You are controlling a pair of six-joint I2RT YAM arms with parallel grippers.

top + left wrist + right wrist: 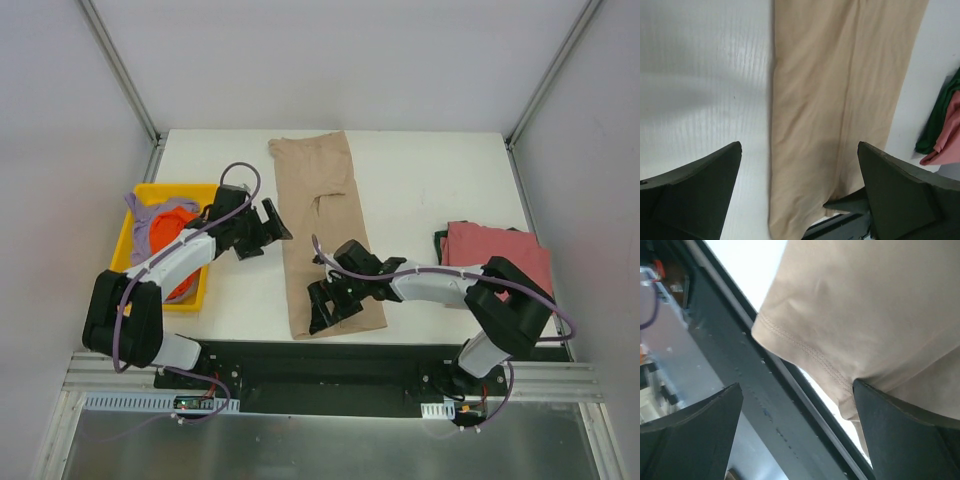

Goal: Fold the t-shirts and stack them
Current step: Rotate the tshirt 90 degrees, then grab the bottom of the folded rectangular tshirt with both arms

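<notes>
A tan t-shirt (325, 230) lies folded into a long strip down the middle of the table; it also shows in the left wrist view (835, 100) and its stitched hem shows in the right wrist view (865, 305). My left gripper (268, 242) is open and empty, just left of the strip (799, 195). My right gripper (330, 315) is open over the strip's near end (797, 435), one finger (900, 435) against the hem. A folded dusty red shirt (495, 260) lies at the right. Orange (165, 230) and lavender (170, 207) shirts sit in the bin.
A yellow bin (135, 225) stands at the left edge of the table. A dark green cloth (441, 243) lies under the red shirt, also in the left wrist view (940, 120). A black base plate (330, 365) runs along the table's near edge.
</notes>
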